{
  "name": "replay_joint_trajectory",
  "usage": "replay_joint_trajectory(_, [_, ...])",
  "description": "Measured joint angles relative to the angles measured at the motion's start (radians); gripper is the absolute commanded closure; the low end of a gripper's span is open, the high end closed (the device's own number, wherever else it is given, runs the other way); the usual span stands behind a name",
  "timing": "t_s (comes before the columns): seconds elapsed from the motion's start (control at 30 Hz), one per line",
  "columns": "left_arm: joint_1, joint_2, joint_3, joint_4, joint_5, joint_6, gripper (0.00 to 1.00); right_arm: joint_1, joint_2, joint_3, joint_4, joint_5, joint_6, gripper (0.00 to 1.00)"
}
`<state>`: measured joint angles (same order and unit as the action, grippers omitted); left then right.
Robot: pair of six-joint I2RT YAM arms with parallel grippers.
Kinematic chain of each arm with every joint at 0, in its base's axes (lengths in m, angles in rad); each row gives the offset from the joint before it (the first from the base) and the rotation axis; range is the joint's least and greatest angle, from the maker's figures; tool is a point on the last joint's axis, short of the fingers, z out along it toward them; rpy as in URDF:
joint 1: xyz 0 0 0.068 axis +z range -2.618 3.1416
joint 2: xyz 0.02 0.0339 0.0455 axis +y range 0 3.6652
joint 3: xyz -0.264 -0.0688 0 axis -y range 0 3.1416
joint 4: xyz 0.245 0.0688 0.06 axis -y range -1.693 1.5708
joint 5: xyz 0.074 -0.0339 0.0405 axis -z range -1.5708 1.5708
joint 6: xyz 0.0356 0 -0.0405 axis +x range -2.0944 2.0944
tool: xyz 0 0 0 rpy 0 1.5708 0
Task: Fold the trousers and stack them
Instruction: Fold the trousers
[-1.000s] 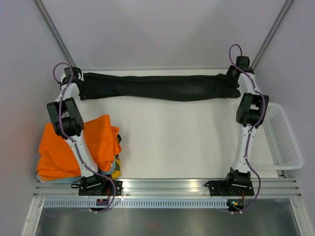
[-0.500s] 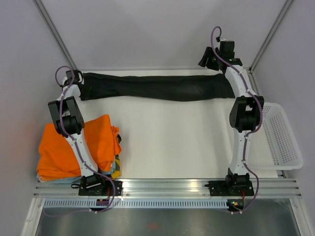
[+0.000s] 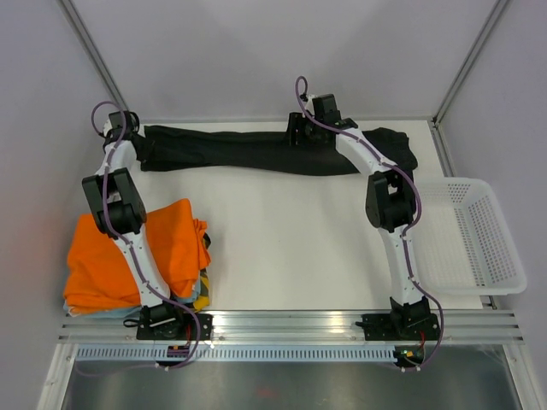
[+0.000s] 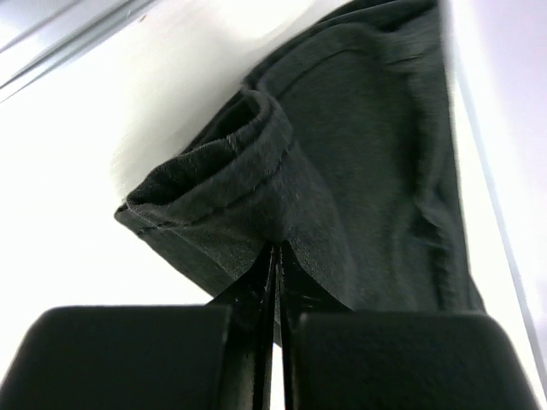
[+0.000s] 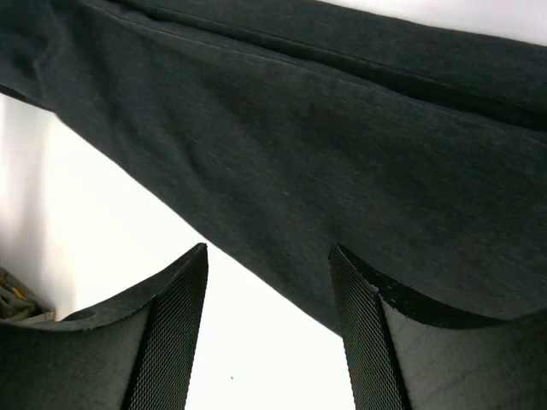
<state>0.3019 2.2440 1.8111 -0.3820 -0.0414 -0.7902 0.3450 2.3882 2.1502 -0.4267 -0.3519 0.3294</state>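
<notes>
the trousers (image 3: 248, 150) are laid flat along the far edge of the table (image 3: 299, 256), stretched from the far left corner to the far right corner, with the wider end at the right. the cloth is seen as one long black band, narrower at the left.

the left gripper (image 4: 277, 254) is placed at the far left end of the trousers. its jaws are pressed together, and the edge of the black cloth is pinched between them; a rolled hem is seen just beyond the fingertips.

the right gripper (image 5: 268, 260) is held over the middle part of the trousers, a little to the right of the centre. its jaws are kept well apart and nothing is gripped between them; only black cloth and a strip of white table are seen in the gap. whether the fingertips touch the cloth cannot be told.

an orange garment (image 3: 175, 243) is piled at the near left. a white basket (image 3: 479, 256) is set at the right edge.
</notes>
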Motion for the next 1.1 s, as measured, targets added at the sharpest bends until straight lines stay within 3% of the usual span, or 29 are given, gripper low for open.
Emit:
replay_joint_trajectory(0.6, [0.034,-0.054,0.024,-0.056,0.011,0.045,0.98,-0.039,0.023,-0.018,-0.021,0.112,-0.018,0.27])
replay_joint_trajectory(0.7, [0.035,-0.055,-0.001,-0.058,0.006,0.048,0.93,-0.038,0.046,-0.011,-0.052,0.174,-0.010,0.26])
replay_joint_trajectory(0.77, [0.037,-0.055,-0.017,-0.066,0.005,0.051,0.79,-0.042,0.062,-0.010,-0.073,0.206,0.002,0.26])
replay_joint_trajectory(0.8, [0.038,-0.055,-0.022,-0.073,0.004,0.053,0.64,-0.045,0.068,-0.010,-0.081,0.220,0.011,0.26])
replay_joint_trajectory(0.9, [0.041,-0.056,-0.026,-0.086,-0.002,0.064,0.31,-0.065,0.079,-0.010,-0.093,0.230,0.047,0.26])
replay_joint_trajectory(0.97, [0.042,-0.059,-0.027,-0.091,-0.005,0.067,0.23,-0.087,0.079,-0.010,-0.092,0.230,0.067,0.25])
replay_joint_trajectory(1.03, [0.043,-0.063,-0.027,-0.094,-0.007,0.066,0.05,-0.113,0.079,-0.008,-0.089,0.230,0.077,0.24])
replay_joint_trajectory(1.1, [0.045,-0.068,-0.027,-0.097,-0.007,0.062,0.04,-0.134,0.079,-0.008,-0.089,0.233,0.078,0.21])
